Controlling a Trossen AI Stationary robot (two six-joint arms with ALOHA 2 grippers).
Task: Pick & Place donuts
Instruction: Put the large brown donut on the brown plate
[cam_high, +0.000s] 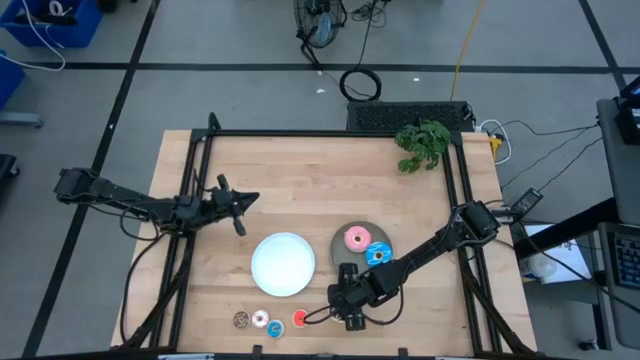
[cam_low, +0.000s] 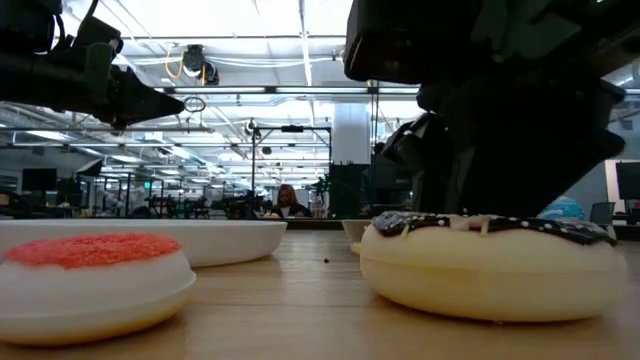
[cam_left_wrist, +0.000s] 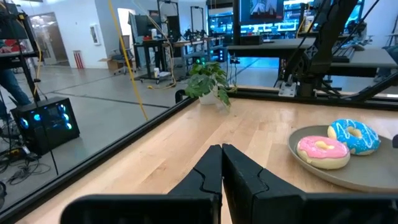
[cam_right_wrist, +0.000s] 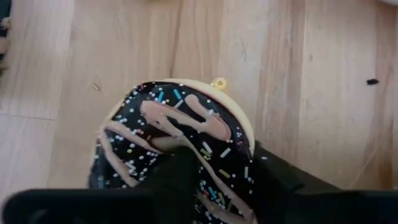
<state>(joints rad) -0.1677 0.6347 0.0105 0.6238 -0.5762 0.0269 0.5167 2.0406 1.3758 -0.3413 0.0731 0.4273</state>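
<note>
The sprinkled chocolate-brown donut (cam_right_wrist: 174, 140) lies flat on the wood (cam_low: 490, 262) near the table's near edge, under my right gripper (cam_high: 350, 305), which comes down on it and is closing on its ring. The pink donut (cam_high: 356, 238) and the blue donut (cam_high: 377, 254) lie on the grey plate (cam_high: 341, 250). Several mini donuts (cam_high: 268, 321) sit in a row by the near edge; the red one (cam_low: 90, 270) shows close in the low view. My left gripper (cam_high: 240, 205) hovers shut over the table's left part, touching nothing. My right gripper is taking the chocolate donut by one side of its ring (cam_right_wrist: 233, 165). One finger (cam_right_wrist: 177, 177) stands in the hole and the other (cam_right_wrist: 283, 180) is outside the rim. The fingers come from above, pointing down. The donut's underside rests on the table.
The round white plate (cam_high: 283, 264) lies left of the grey plate, between the two arms. A green plant (cam_high: 423, 143) stands at the far right corner. Black frame rails (cam_high: 300, 133) border the table. Bare wood spreads across the far half.
</note>
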